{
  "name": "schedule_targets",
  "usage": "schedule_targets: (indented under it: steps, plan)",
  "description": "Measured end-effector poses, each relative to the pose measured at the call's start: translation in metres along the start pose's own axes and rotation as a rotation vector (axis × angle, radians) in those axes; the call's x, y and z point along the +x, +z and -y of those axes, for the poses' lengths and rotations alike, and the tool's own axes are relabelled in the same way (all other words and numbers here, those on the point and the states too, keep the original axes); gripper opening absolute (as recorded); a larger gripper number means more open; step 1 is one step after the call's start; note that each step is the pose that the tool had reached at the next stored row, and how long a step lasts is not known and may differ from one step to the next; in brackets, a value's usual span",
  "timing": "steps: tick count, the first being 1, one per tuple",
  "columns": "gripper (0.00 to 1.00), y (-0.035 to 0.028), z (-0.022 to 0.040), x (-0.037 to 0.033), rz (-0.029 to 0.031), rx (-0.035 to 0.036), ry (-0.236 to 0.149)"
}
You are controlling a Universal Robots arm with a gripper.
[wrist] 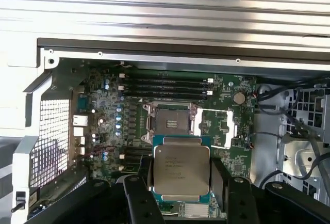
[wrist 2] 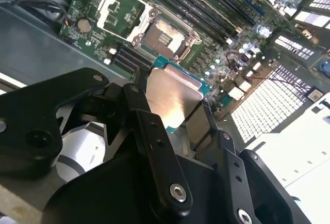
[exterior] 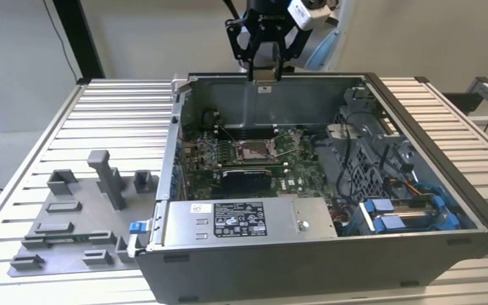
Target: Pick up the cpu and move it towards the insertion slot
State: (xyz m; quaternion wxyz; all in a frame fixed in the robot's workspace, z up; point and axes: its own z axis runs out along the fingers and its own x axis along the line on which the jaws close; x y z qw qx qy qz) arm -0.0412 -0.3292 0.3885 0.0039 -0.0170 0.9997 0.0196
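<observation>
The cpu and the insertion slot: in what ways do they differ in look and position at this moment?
The cpu shows a plain silvery lid with a green rim; the insertion slot shows a pale centre inside a shiny metal frame. The cpu is held between the fingers of the gripper, above the case; the insertion slot sits fixed on the green board. The slot is empty. Both are square.

A robotics lab or test workshop. An opened computer case (exterior: 329, 190) lies with its motherboard (exterior: 253, 159) exposed on a bench (exterior: 117, 114) of ribbed aluminium profiles. At the exterior view's left, a grey fixture plate (exterior: 74, 222) carries plastic holder blocks. Bare pale walls stand on the far side.
</observation>
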Motion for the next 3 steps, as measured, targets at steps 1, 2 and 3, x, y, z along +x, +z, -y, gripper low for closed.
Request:
schedule_targets:
  steps: [1,2,3]
  plan:
    - [0.00,0.0000,0.0000,0.0000,-0.0001,0.0000,0.000]
    - [0.00,0.0000,0.0000,0.0000,0.0000,0.0000,0.000]
    - [0.00,0.0000,-0.0001,0.0000,0.0000,0.0000,0.000]
